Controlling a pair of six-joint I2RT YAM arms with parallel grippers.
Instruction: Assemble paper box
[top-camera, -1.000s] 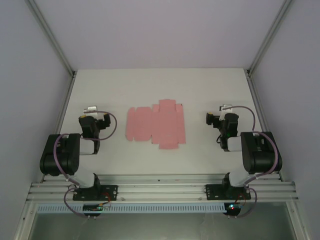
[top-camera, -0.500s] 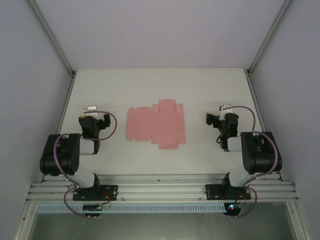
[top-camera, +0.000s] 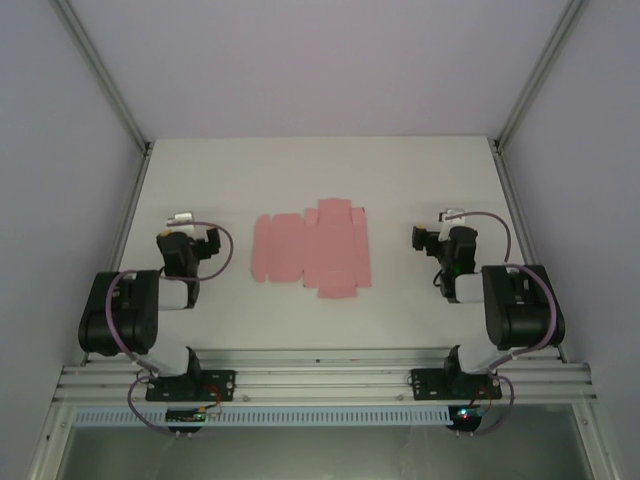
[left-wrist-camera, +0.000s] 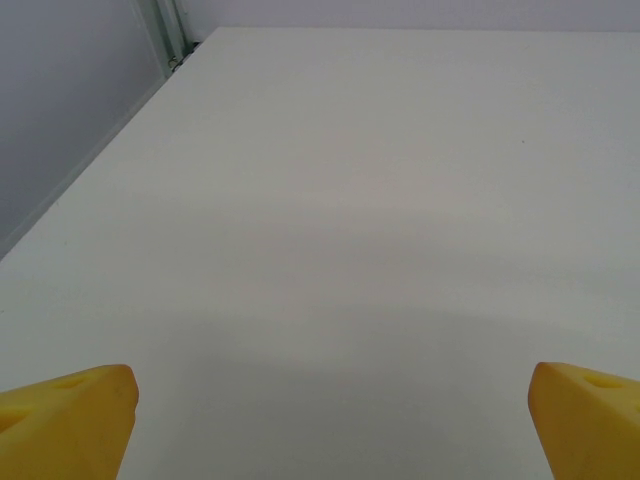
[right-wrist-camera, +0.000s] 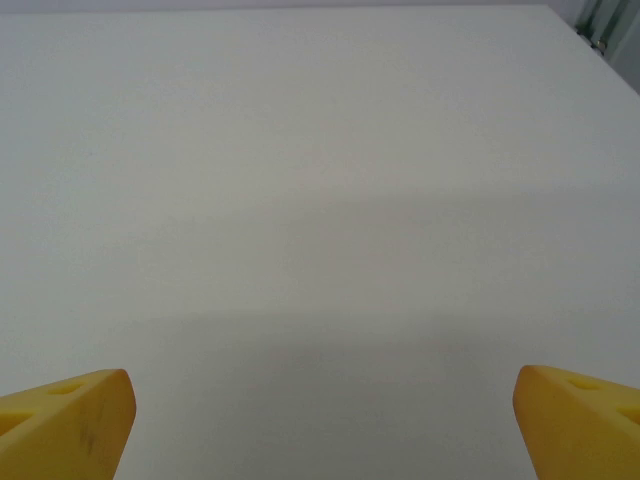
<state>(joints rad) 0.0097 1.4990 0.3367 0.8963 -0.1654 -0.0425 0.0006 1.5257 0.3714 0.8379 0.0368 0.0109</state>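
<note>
Top view: we see the paper box (top-camera: 312, 249) as a flat pink cut-out sheet, unfolded, lying about mid-table (top-camera: 400, 180). One flap sticks out on its far edge and one on its near edge, both toward its right side. The left gripper (top-camera: 184, 222) sits left of the sheet and the right gripper (top-camera: 450, 222) sits right of it. Both are well apart from the card and touch nothing pink. There is bare white surface all round the sheet: a wide strip back to the far wall and a narrower one forward to the aluminium rail (top-camera: 320, 380). The left gripper is near the table's left edge. Slanted frame posts (top-camera: 105, 85) and grey walls close in both sides.

Left wrist: the left gripper (left-wrist-camera: 330, 415) is released. Its yellow fingertips (left-wrist-camera: 70, 420) stand at the bottom corners, spread wide, with nothing between them. Ahead is bare table. The table's left edge runs diagonally up to a frame post (left-wrist-camera: 165, 30) in the top-left corner, with grey wall beside it.

Right wrist: the right gripper (right-wrist-camera: 325, 420) is likewise released. Its yellow fingertips (right-wrist-camera: 70, 425) are far apart at the bottom corners and hold nothing. Ahead is open white surface. The table's far-right corner and a bit of post (right-wrist-camera: 605, 25) are at top right.
</note>
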